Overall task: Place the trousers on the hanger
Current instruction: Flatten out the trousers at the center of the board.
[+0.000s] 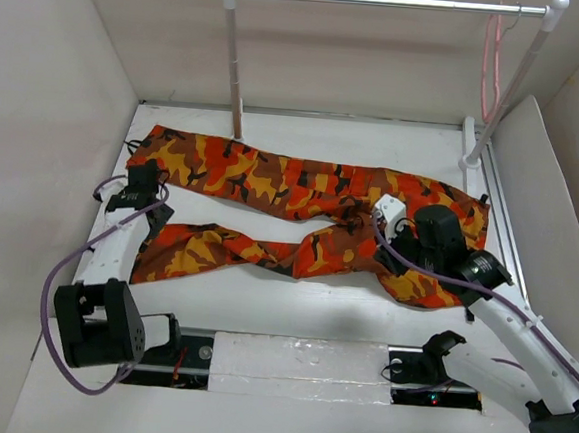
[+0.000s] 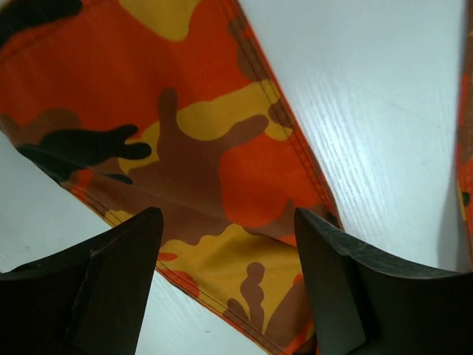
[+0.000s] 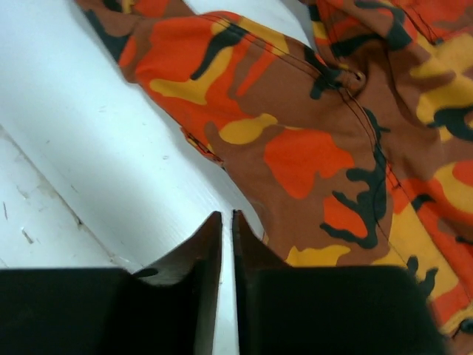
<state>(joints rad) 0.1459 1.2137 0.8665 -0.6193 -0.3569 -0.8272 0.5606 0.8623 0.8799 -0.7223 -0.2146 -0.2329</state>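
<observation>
**Item: camouflage trousers, laid flat; pink hanger, on rail**

Trousers [image 1: 301, 192]: soft cloth printed in orange, red, yellow, brown and black. They lie spread on the white table [image 1: 292, 312], waist end to the right and both legs running left. The far leg lies nearly straight towards the left rear corner. The near leg bends and ends at the left front, with bare table showing between the two legs.

Hanger [image 1: 494, 62]: thin and pink, hanging from the right end of the silver bar [image 1: 387, 1] of the white-posted rail at the back. It is well apart from the trousers and neither arm touches it.

Left gripper [image 2: 229, 285]: fingers [image 2: 118, 281] spread wide, poised over the hem end of a trouser leg. Cloth and its stitched edge show in the gap between them, and nothing is pinched. The top view places this gripper [image 1: 140, 180] at the left ends of the legs.

Right gripper [image 3: 227, 251]: fingers [image 3: 196, 266] pressed together, only a sliver of white table showing between them and no cloth caught. The tips sit just beside the trousers' near edge at the seat, over bare table. The top view places this arm over the waist end.
</observation>
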